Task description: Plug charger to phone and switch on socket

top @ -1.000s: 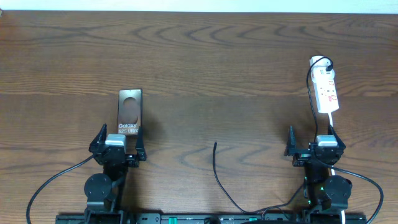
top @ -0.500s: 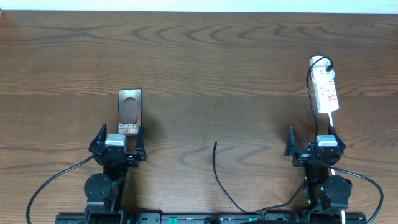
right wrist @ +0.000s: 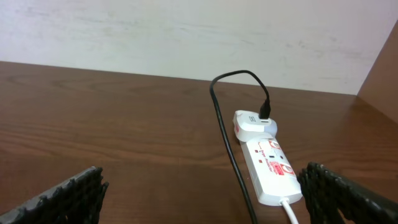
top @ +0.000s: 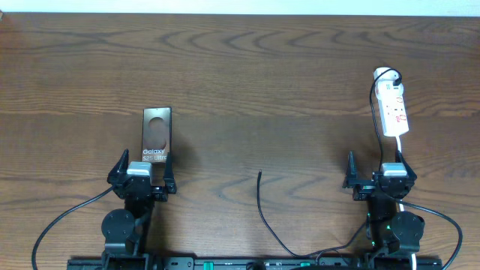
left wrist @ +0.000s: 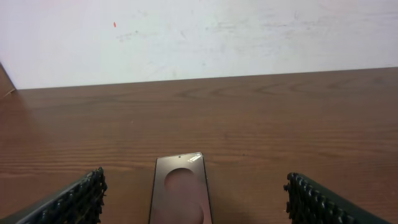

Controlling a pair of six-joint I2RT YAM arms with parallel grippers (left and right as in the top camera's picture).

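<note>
Looking down from overhead, the wooden table [top: 285, 67] carries three task items, well apart from one another. Phone [top: 156, 135] on the left: a bronze-brown slab lying flat, long axis running near to far, round dark circle at its far end, white lettering "Galaxy S25 Ultra" at its near end. That near end lies well below the raised fingers of the left gripper [top: 145, 166], jaws spread wide and not touching the slab; in the left wrist view the phone [left wrist: 180, 190] lies centred, with the ridged black fingers [left wrist: 74, 199] out at either frame edge. Socket [top: 393, 111] at far right: a white strip with small red marks, printing too small to read. In the right wrist view the socket [right wrist: 270, 163] has a white adapter [right wrist: 255, 122] seated at its far end with a black lead plugged into it, and a white cord [right wrist: 291, 211] leaving its near end. Right gripper [top: 375, 171] sits just near of the strip, jaws also spread wide, holding nothing. Charger [top: 264, 214]: a thin black cable on the bare wood between the two arms, its plug tip [top: 259, 175] lying free and pointing far, the line curving near and right toward the right arm's base. Tip is well apart from the phone, and neither gripper touches it.
</note>
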